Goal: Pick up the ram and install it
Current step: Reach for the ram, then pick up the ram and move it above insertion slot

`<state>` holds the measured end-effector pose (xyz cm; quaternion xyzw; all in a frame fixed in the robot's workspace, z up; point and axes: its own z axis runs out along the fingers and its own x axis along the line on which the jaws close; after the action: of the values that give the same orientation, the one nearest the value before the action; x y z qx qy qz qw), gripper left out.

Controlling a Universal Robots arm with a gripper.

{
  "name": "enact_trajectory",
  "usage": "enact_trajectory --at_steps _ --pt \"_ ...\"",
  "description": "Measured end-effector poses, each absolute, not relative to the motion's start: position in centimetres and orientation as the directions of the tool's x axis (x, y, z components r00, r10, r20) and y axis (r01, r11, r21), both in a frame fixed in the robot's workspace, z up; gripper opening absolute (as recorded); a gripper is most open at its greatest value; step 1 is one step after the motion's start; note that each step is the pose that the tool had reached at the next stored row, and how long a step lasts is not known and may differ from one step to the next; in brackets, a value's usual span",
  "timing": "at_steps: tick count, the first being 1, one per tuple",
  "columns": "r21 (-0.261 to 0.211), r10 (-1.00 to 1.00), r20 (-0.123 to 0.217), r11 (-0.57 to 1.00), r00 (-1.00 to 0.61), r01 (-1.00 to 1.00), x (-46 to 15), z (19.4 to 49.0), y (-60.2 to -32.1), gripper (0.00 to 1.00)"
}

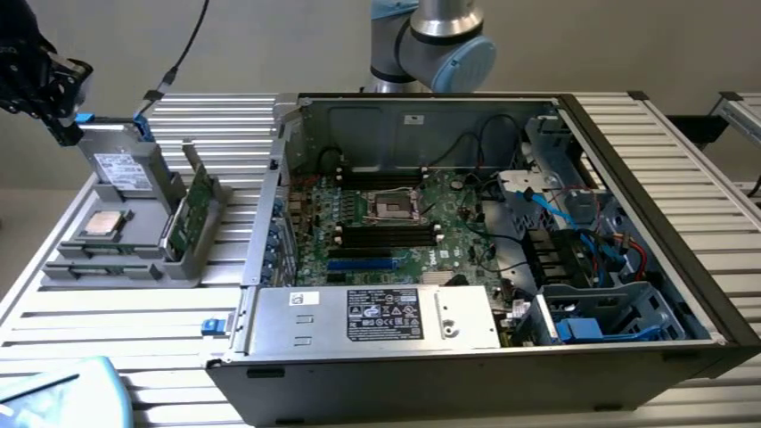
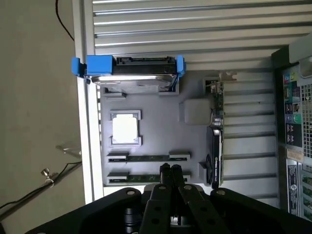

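Grey tray (image 2: pixel 161 126) holding: blue-framed drive (image 2: pixel 129 73); square silver processor chip (image 2: pixel 125 129); ram stick (image 2: pixel 148 157); second ram stick (image 2: pixel 131 177), parallel; green card (image 2: pixel 218 102), on edge. Gripper (image 2: pixel 171 168), jaws together, over the sticks.

Table (image 1: pixel 666 152) carries 2 items. Computer case (image 1: pixel 356 116) fills centre and right of the exterior frame. Tray (image 1: pixel 141 227) lies just beside it, at left. On the tray: hard drive (image 1: pixel 119 169) upright at rear, processor (image 1: pixel 102 225) mid-tray, 2 ram sticks (image 2: pixel 148 157) before it, toward lower left, card (image 1: pixel 191 209) upright along the case side.
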<state>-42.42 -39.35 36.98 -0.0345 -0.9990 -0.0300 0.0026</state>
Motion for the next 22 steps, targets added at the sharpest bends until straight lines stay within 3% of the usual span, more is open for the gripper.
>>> enact_trajectory --at_steps 9,22 --pt "0.056 0.069 0.067 0.996 -0.995 0.073 -42.6 36.9 -41.5 0.11" --pt "0.056 0.069 0.069 0.996 -0.995 0.073 -42.5 36.9 -41.6 0.11"
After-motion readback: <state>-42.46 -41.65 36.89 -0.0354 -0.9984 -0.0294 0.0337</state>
